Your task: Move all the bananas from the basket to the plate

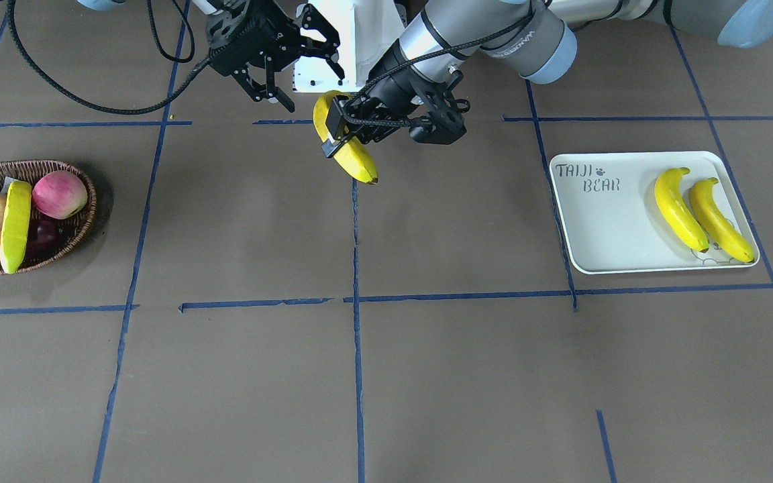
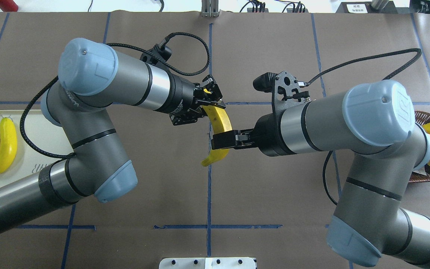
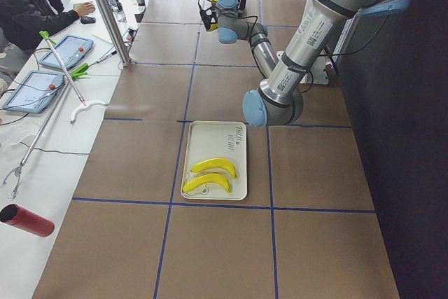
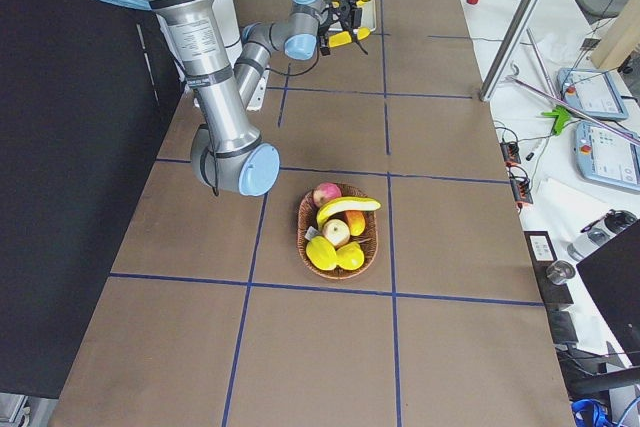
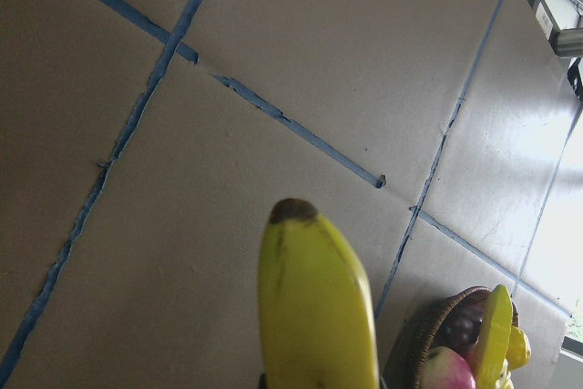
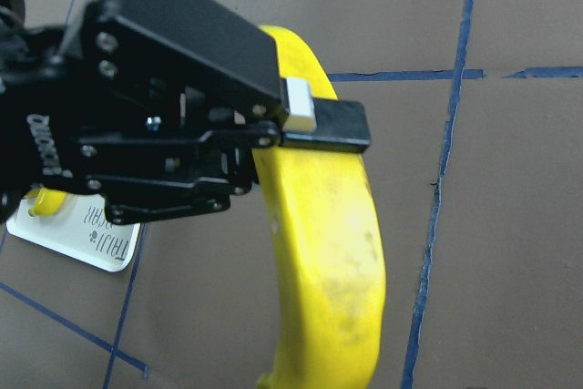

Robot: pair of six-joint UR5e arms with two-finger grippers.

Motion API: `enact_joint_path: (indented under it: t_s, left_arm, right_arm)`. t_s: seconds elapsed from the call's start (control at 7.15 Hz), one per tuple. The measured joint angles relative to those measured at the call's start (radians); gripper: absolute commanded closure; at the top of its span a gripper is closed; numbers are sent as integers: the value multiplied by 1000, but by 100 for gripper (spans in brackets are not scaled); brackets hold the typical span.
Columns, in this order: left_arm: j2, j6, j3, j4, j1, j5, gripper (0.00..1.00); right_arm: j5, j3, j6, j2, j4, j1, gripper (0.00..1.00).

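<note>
Your front-facing camera gave you the whole layout. The basket (image 1: 68,247) sat at the robot's right end of the tabletop (image 1: 460,376), and the plate (image 1: 601,228) lay well apart at its left end. Between them the held banana (image 1: 358,163) hung in the air. The left gripper (image 1: 339,134) was clamped across it. The right gripper (image 1: 315,90) sat at the banana's robot-side end with its fingers spread wide.

The overhead view could not show you that spread. There the right gripper appeared only as a black block lying over the banana's robot-side half, while the left gripper held the part farther from the robot. That view also hid part of the basket behind the right arm.

The right wrist camera gave you the closest look at the grip. One black finger of the left gripper pressed flat across the yellow skin, and a corner of the lettered plate showed behind it. The left wrist camera showed you the banana's brown-tipped end above the bare tabletop, with the basket in its lower right corner.

On the plate two bananas lay side by side, one (image 1: 678,209) just beside the other (image 1: 720,220). In the basket the paler banana (image 1: 16,225) lay across the other fruit, beside a pink-red apple (image 1: 59,193).
</note>
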Motion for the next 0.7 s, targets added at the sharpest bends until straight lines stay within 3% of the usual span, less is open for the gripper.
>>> enact_joint_path:
  t_s: [0.28,0.7]
  left_arm:
    - [61,40,-6,53,-84,-60,100]
    - [342,288,-41,75,-261,-229,100]
  right_arm:
    - [5,22,1,-6,-5,8,0]
    - [9,83,4,-11,-123,40,0]
